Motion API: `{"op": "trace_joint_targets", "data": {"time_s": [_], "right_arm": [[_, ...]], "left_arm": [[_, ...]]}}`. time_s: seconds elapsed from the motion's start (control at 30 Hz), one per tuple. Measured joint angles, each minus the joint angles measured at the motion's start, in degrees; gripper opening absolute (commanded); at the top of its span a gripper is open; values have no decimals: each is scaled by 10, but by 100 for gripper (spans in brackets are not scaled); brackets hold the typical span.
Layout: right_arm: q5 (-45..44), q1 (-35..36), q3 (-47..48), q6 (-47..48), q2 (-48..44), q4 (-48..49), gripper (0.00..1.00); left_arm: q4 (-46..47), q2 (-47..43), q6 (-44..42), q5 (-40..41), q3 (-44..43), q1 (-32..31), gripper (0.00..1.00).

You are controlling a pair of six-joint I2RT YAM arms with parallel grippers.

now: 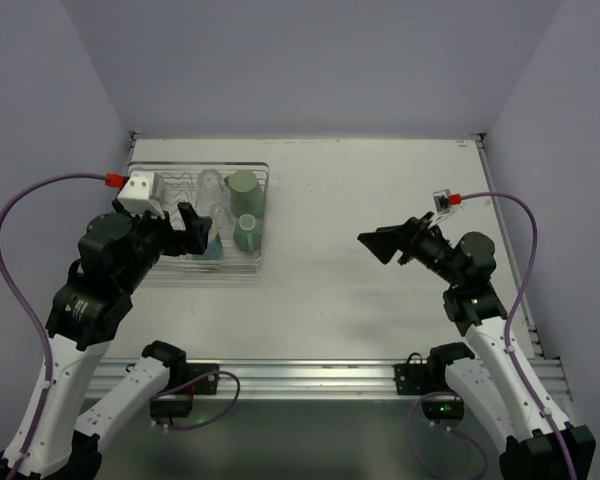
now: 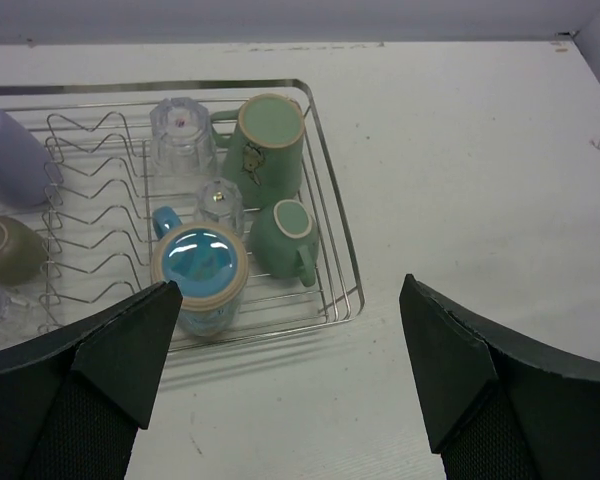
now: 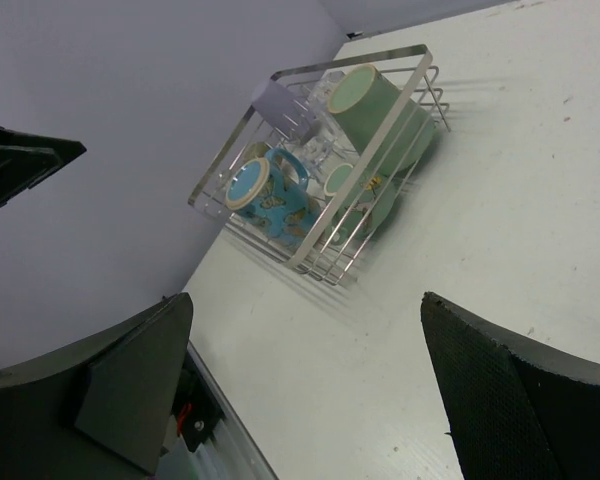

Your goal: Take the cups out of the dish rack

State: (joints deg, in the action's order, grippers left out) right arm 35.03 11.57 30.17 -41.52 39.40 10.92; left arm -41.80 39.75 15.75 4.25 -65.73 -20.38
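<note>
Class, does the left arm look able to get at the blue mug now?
Probably yes: the open left hand faces the blue mug at the near edge of the dish rack, nothing between.

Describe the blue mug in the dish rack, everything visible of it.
The blue mug looks like glossy glazed ceramic with yellowish markings on its side. The end facing up is blue, ringed in beige, so it seems to stand upside down. Its blue handle sticks out at the far left. It sits on the wires at the near edge of the dish rack, close beside the small green mug, with a clear glass just behind; whether they touch is unclear.
</note>
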Motion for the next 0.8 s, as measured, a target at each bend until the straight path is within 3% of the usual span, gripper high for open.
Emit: {"op": "trace_joint_targets", "data": {"time_s": [0.43, 0.8], "right_arm": [[0, 9, 0, 3, 26, -6, 99], [-15, 27, -7, 4, 33, -2, 99]], "left_arm": [[-26, 56, 7, 65, 0, 0, 100], [-19, 179, 12, 89, 27, 0, 100]]}}
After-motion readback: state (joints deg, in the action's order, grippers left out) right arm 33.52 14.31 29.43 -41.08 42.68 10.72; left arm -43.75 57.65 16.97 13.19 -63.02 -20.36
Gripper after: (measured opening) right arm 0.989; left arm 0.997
